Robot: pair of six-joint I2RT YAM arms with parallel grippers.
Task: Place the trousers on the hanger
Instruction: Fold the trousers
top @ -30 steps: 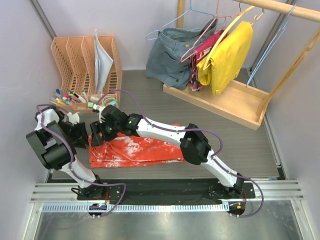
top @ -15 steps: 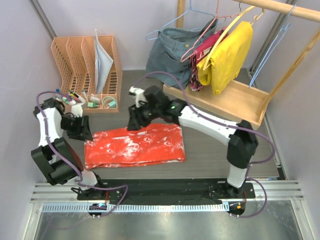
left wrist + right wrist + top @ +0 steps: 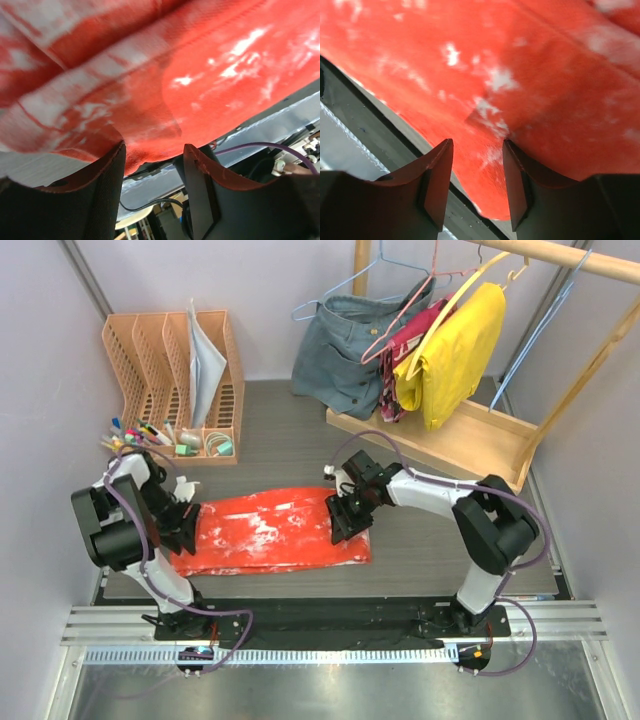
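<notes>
Red-orange and soft, the trousers lie flat on the grey wood-grain table as one long folded band. Irregular white splotches cover the cloth, and some shallow wrinkles run along its length.

At the left end of the band, the left gripper is low over the cloth. In the left wrist view its two dark, flat fingers stand apart with a clear gap between them. The hem of the trousers lies just at their tips, not clamped.

The right gripper is over the right end of the band. In the right wrist view its fingers are also parted. The woven cloth fills the view between and beyond them, and I cannot tell if the tips touch it.

The hanger, a thin light-blue wire shape, hangs from the round wooden rod at the far right, well apart from the trousers. On the same rod hang a grey-blue denim garment and a plain yellow garment. An orange slotted file holder stands at the far left.
</notes>
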